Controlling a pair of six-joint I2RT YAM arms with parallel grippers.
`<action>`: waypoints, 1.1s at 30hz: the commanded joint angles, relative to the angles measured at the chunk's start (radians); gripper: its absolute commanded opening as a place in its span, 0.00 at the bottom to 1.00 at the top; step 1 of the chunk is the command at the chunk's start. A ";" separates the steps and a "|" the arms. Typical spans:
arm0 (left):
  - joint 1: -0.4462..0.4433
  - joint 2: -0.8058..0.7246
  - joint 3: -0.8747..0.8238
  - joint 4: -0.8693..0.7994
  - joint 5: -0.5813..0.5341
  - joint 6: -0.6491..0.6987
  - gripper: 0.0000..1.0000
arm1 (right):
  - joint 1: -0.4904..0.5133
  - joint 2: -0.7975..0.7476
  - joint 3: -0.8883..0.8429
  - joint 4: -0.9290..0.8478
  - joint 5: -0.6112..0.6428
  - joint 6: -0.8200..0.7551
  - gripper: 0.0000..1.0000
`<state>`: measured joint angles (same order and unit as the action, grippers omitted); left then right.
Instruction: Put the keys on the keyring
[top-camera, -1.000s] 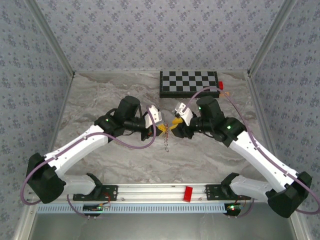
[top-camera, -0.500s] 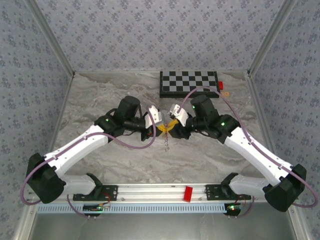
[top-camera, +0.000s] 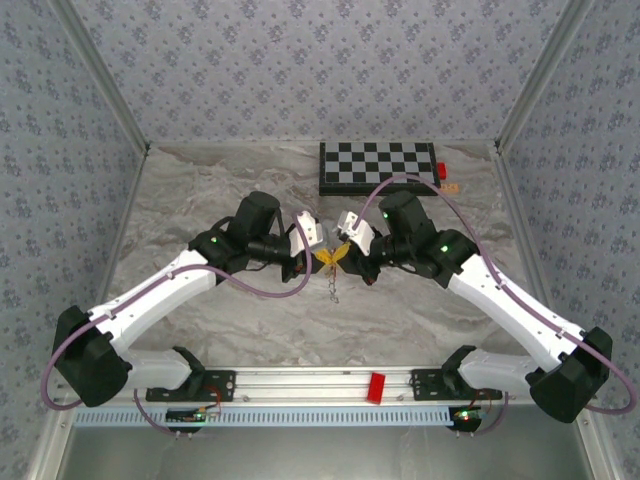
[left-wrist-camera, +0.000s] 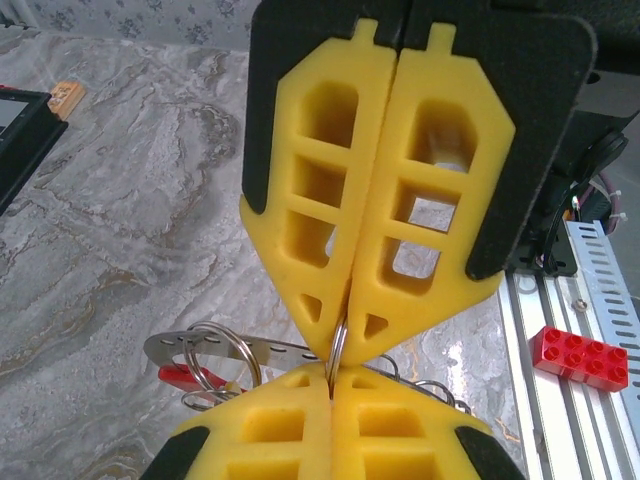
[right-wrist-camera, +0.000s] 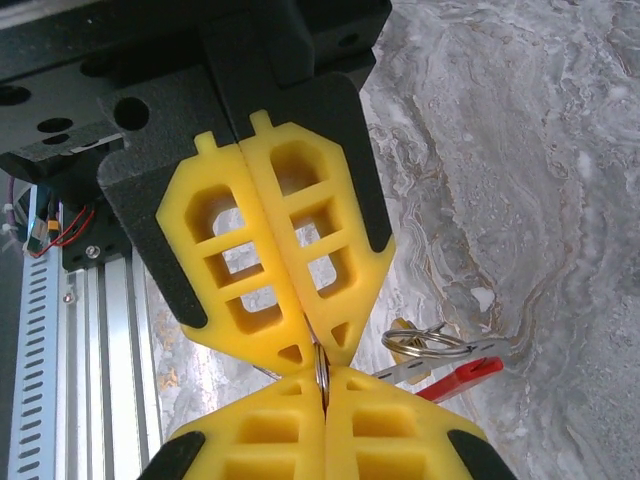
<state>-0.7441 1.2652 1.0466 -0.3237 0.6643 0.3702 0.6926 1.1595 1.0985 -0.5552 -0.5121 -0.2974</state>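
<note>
Meeting tip to tip above the middle of the counter, the left arm and the right arm are seen with both sets of jaws closed. The keyring is pinched edge-on between them. The left jaws are shut on it from one side and the right jaws from the other, so that the thin grey wire runs straight out of one pair of yellow pads and into the opposite pair.

Just beside the pinched ring, a small bundle is seen off to one side: a smaller wire ring, a flat metal strip and a red tab. How these pieces are joined to one another cannot be told. From above, a short chain is seen trailing from the meeting point toward the near edge — whether it hangs free or rests on the counter cannot be told.

At the back of the counter a checkerboard is laid flat. A small red block is set against its right end, and a small tan brick lies on the counter just beside that block, well apart from the keyring. A red brick rests on the metal rail between the arm bases.
</note>
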 joint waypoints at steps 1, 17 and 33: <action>-0.005 0.002 0.028 -0.007 0.041 0.018 0.00 | 0.004 -0.013 0.003 0.029 -0.017 -0.010 0.00; 0.057 -0.206 -0.175 0.487 0.059 -0.303 0.32 | -0.103 -0.259 -0.387 0.800 -0.118 0.272 0.00; 0.020 -0.149 -0.163 0.579 0.012 -0.379 0.34 | -0.114 -0.188 -0.505 1.393 -0.139 0.574 0.00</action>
<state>-0.7090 1.1107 0.8608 0.2134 0.6861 0.0013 0.5755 0.9691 0.5930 0.7132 -0.6292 0.2176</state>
